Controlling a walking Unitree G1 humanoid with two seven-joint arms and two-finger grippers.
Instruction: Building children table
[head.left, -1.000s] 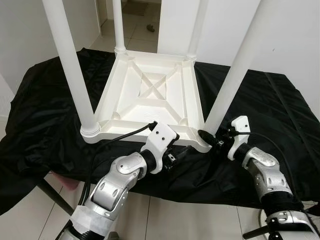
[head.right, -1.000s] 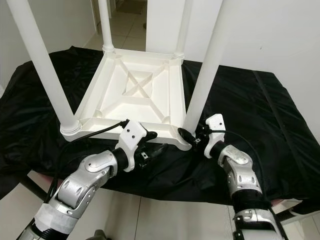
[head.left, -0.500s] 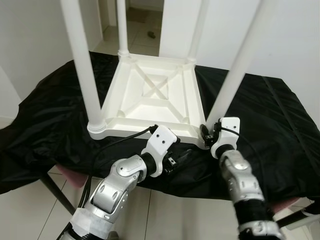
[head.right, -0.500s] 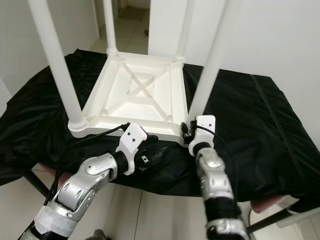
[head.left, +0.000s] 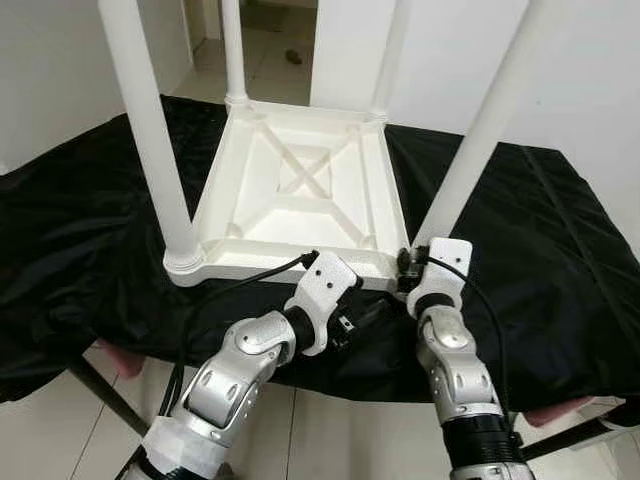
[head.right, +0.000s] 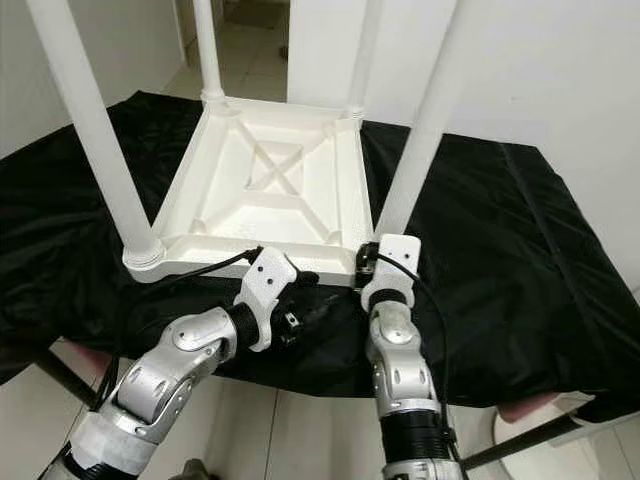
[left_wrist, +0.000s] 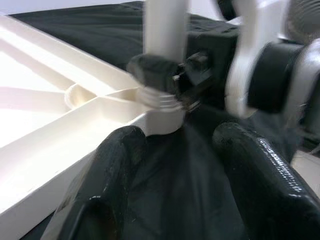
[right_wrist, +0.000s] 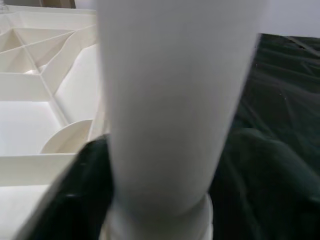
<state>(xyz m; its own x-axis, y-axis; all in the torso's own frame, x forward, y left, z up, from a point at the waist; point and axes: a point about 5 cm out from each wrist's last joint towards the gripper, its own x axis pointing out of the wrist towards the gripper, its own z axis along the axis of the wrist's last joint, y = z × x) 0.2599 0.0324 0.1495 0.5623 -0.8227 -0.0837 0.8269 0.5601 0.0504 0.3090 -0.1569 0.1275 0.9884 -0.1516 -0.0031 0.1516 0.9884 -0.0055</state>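
A: Where does the table sit?

B: The white table (head.left: 300, 190) lies upside down on a black cloth (head.left: 560, 260), its underside up and all four legs in the air. The crossed ribs show inside the frame.

A: Right gripper?

B: The right gripper (head.left: 408, 268) is at the near right corner of the table, against the base of the leg (head.left: 480, 140) there. In the right wrist view that leg (right_wrist: 175, 100) stands between the two black fingers (right_wrist: 87, 185), one dark finger on each side of it, so the gripper is closed around the leg just above its collar. The frame of the table is to one side of the gripper and the cloth to the other.

A: Left gripper?

B: The left gripper (head.left: 365, 308) hangs just in front of the near edge of the table, low over the cloth, beside the right gripper. In the left wrist view its fingers (left_wrist: 115, 170) are spread apart with only cloth between them. The corner with the gripped leg (left_wrist: 162, 30) is straight ahead of them, and the right gripper (left_wrist: 170, 72) shows around the leg base there. One finger lies close to the table rim; whether it touches, I cannot tell.

A: Anything else?

B: A black cable (head.left: 240, 282) runs from the left wrist across the near rim.
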